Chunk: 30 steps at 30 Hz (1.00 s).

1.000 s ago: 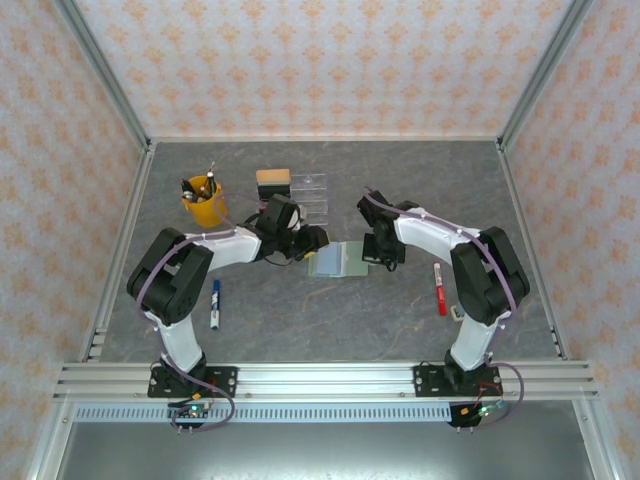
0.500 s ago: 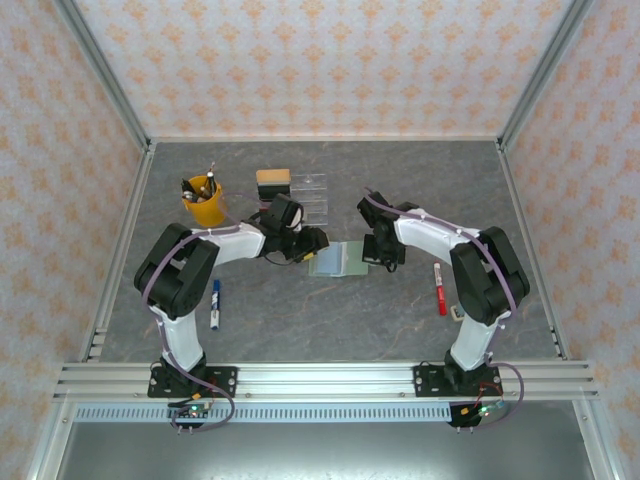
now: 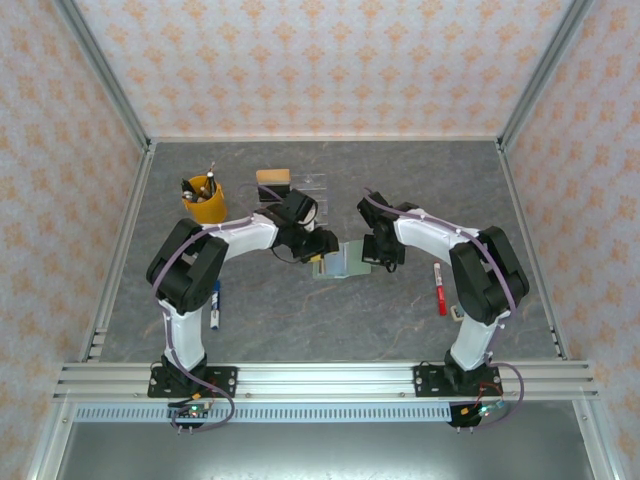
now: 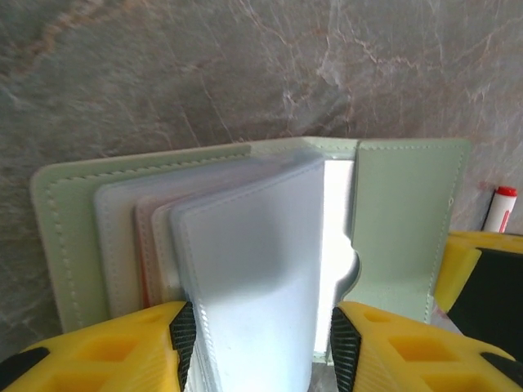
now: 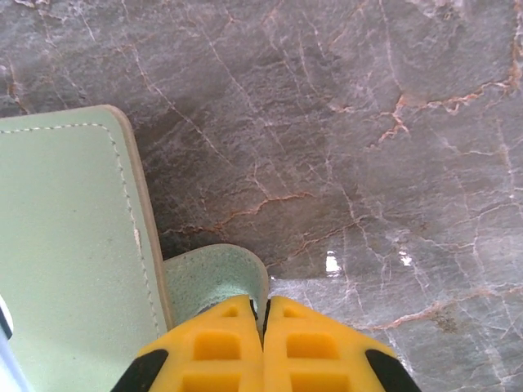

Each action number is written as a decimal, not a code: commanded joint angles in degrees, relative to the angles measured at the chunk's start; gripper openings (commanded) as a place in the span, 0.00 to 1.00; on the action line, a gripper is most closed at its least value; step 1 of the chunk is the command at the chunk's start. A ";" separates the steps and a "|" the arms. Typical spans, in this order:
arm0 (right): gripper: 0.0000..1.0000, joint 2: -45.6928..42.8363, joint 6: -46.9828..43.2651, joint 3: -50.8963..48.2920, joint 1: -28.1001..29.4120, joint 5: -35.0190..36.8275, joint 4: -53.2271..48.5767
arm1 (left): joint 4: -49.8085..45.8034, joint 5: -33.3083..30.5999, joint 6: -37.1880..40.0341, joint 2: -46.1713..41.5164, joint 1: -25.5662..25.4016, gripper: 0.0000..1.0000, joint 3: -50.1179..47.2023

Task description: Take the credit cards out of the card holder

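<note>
The sage-green card holder (image 4: 400, 220) lies open like a book on the grey table, at the centre of the top view (image 3: 347, 262). Its frosted sleeves (image 4: 253, 278) stand up between my left gripper's (image 4: 260, 339) yellow fingers. That gripper is open: the left pad is against the sleeves and a slim gap shows at the right pad. An orange-red edge of one of the credit cards (image 4: 145, 278) shows through a sleeve. My right gripper (image 5: 263, 314) is shut on the holder's small green tab (image 5: 214, 273) at its right edge. From above, the left gripper (image 3: 325, 245) and right gripper (image 3: 378, 255) flank the holder.
At the back left are a yellow cup of pens (image 3: 203, 200), a tan block (image 3: 272, 178) and a clear acrylic tray (image 3: 312, 190). A blue marker (image 3: 215, 303) lies by the left arm. A red marker (image 3: 440, 288) lies by the right arm.
My left gripper has moved right over the holder's left half, and the sleeves now stand between its fingers. The holder looks narrower from above. The right arm has stayed put.
</note>
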 commanded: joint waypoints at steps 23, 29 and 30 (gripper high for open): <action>0.12 -4.75 -0.27 -3.11 0.06 -9.11 6.03 | 1.66 5.26 1.10 -3.03 -0.93 0.27 -1.65; 0.30 -11.07 2.38 -3.56 0.06 2.74 3.29 | 2.71 5.96 0.49 -1.64 -0.94 0.26 -1.19; 0.31 -11.83 2.18 -3.83 0.06 2.37 3.80 | 2.97 6.07 0.23 -1.64 -0.94 0.26 -1.18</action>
